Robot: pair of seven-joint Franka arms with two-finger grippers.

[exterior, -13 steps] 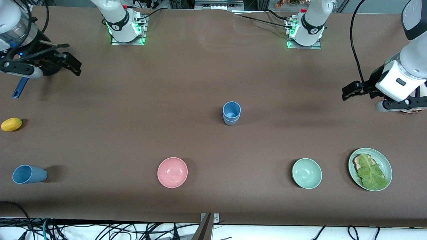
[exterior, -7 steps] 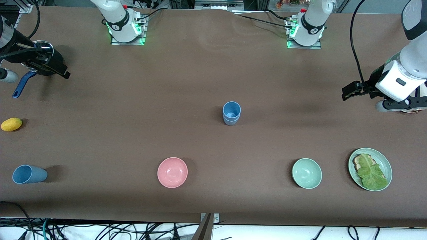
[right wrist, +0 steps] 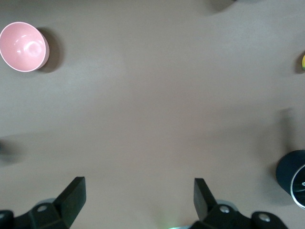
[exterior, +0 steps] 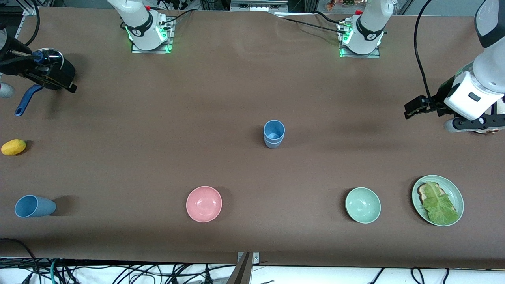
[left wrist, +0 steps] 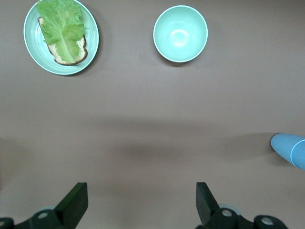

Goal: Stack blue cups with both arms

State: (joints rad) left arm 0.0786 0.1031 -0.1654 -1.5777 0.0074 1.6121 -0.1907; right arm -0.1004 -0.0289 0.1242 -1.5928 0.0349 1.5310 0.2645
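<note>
Two blue cups (exterior: pixel 274 134) stand nested upright in the middle of the table. A third blue cup (exterior: pixel 34 206) lies on its side near the front camera, at the right arm's end. My right gripper (exterior: pixel 65 83) is open and empty over the black pan at the right arm's end; its wrist view (right wrist: pixel 138 198) shows bare table between the fingers. My left gripper (exterior: pixel 411 108) is open and empty, waiting over bare table at the left arm's end (left wrist: pixel 140 202). A blue cup (left wrist: pixel 290 149) shows at the edge of the left wrist view.
A pink bowl (exterior: pixel 204 204), a pale green bowl (exterior: pixel 363 205) and a green plate (exterior: pixel 455 193) with bread and lettuce stand in a row near the front camera. A black pan (exterior: pixel 59 69) with a blue handle and a yellow fruit (exterior: pixel 14 146) lie at the right arm's end.
My right gripper has swung farther toward the right arm's end of the table, over the black pan. The left arm and the cups have not moved.
</note>
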